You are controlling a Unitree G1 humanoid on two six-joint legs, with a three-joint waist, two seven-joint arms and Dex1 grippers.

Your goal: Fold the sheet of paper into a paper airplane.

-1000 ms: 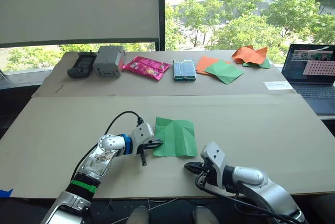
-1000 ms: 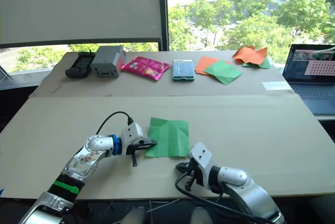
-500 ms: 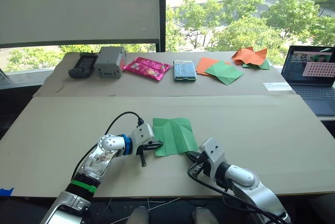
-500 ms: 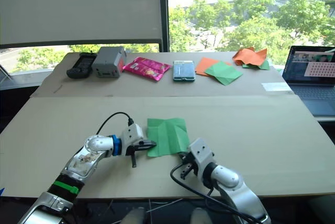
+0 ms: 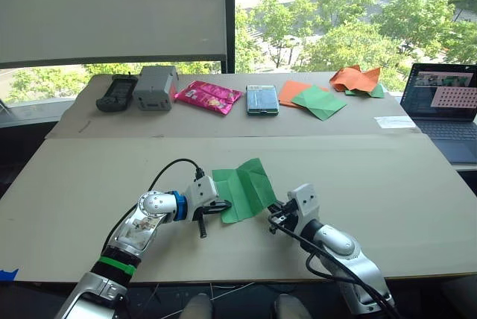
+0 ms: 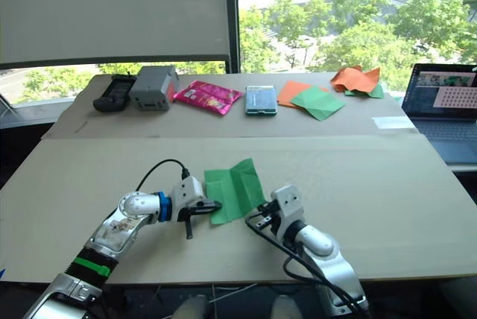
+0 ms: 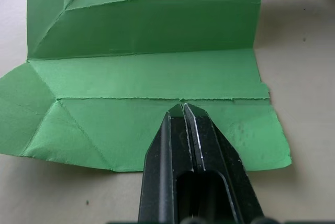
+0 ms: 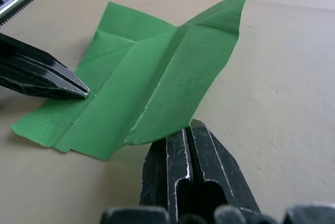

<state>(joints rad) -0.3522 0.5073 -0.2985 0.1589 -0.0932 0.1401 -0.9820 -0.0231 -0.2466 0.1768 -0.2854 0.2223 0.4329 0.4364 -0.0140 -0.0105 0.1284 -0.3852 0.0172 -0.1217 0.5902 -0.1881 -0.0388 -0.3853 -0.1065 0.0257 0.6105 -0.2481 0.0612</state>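
A: Where is the sheet of paper?

B: It lies on the near part of the tan surface, between the 2 arms. It is bright green with several straight creases. Its left part rests flat, while its right part is raised off the surface in a slanted flap.

A: What is the left end effector doing?

B: Its 2 black fingers are pressed together with no gap, and their tips rest on top of the flat left part of the sheet, on a crease line near the edge. It is clenched and pressing on the sheet rather than gripping it.

A: And the right end effector?

B: Its fingers are also closed together, and their tips sit right at the lower edge of the raised flap. I cannot tell whether paper is caught between them or the tips only touch the edge from below.

A: Anything else around?

B: Along the far side there are a black handheld device, a grey box, a pink packet, a small blue box, a smooth green sheet lying over an orange sheet, and crumpled orange paper. An open laptop stands at the far right.
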